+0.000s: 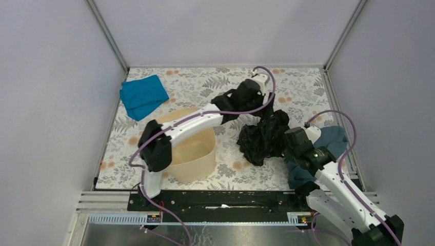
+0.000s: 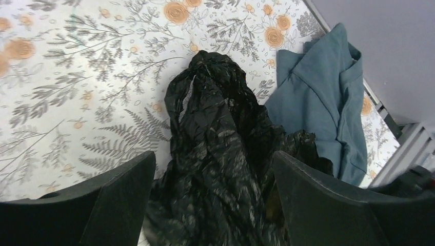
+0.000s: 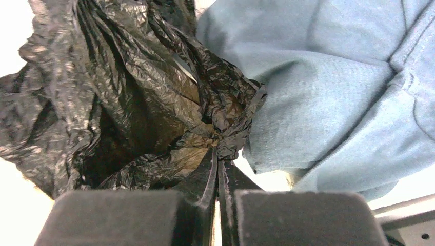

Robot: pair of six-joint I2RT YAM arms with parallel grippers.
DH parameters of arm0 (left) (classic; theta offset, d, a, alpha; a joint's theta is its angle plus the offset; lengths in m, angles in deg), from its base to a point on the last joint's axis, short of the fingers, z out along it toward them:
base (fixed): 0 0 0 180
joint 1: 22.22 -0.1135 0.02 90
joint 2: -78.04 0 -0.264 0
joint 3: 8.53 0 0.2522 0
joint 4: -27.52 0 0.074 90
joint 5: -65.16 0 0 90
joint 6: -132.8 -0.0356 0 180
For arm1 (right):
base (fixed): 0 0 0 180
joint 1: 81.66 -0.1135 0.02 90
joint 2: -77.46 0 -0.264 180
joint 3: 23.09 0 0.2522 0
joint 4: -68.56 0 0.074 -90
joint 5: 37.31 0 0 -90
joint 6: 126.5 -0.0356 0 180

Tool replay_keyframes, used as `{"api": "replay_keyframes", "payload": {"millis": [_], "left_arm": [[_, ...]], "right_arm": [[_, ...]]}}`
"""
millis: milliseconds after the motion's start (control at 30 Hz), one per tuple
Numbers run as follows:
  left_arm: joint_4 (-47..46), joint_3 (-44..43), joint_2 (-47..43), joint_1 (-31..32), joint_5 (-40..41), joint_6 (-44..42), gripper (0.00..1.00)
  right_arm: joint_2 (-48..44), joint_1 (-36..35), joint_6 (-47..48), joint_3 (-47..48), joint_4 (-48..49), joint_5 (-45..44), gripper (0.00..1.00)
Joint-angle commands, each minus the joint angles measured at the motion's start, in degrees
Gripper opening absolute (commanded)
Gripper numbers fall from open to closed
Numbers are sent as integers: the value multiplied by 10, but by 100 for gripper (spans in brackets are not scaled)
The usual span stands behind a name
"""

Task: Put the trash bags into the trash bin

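The trash bag (image 1: 262, 139) is a crumpled glossy black heap on the floral table, right of the trash bin (image 1: 197, 164), a cream plastic bin partly hidden under my left arm. My left gripper (image 1: 269, 111) hangs over the bag's far end, open. In the left wrist view the trash bag (image 2: 220, 138) lies between and below the wide-apart fingers (image 2: 123, 205) of that gripper (image 2: 214, 156). My right gripper (image 1: 285, 148) is at the bag's right edge. In the right wrist view it (image 3: 216, 152) is shut, pinching a bunched fold of the trash bag (image 3: 128, 102) at its tips.
A dark blue-grey cloth (image 1: 336, 139) lies under and beside my right gripper, against the bag, and fills the right of the wrist view (image 3: 333, 87). A bright blue cloth (image 1: 143, 95) sits at the back left. Grey walls close in the table on three sides.
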Motion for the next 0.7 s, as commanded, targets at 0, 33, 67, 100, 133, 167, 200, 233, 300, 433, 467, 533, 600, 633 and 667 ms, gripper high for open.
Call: {"api": "replay_keyframes", "payload": {"millis": [0,33,67,100,133,167,200,233,300,433,467,533,600,633,667], "left_arm": [[-10,-56,65,3,29,24,86],[-19,-59,79,1,18,34,85],[-25,-64,93,1,10,44,84],[-30,-69,106,0,3,54,84],[-36,-74,118,0,-2,63,87],[-40,-78,130,0,-8,73,91],[-47,-81,141,0,-13,79,97],[-55,-82,153,1,-26,82,99],[-61,-86,176,1,-30,85,96],[-34,-109,205,1,-4,81,66],[-36,-101,198,1,11,81,54],[-58,-75,163,1,32,70,38],[-77,-63,131,0,50,48,30],[-76,-65,120,1,59,36,23],[-74,-69,106,1,68,25,18]], "right_arm": [[-52,0,11,-13,33,3,0],[-59,0,11,-17,37,5,0],[-65,0,11,-18,40,7,1],[-69,0,11,-18,40,7,1],[-70,0,12,-18,42,7,1],[-71,0,14,-18,42,7,1],[-72,0,16,-18,42,5,1],[-73,0,19,-18,42,3,1],[-73,0,22,-19,41,2,1],[-76,0,23,-17,39,16,1],[-78,0,25,-17,38,19,2],[-84,0,26,-19,39,24,2],[-89,0,31,-20,44,31,3],[-90,0,34,-21,48,36,3],[-90,0,37,-21,50,40,4]]}}
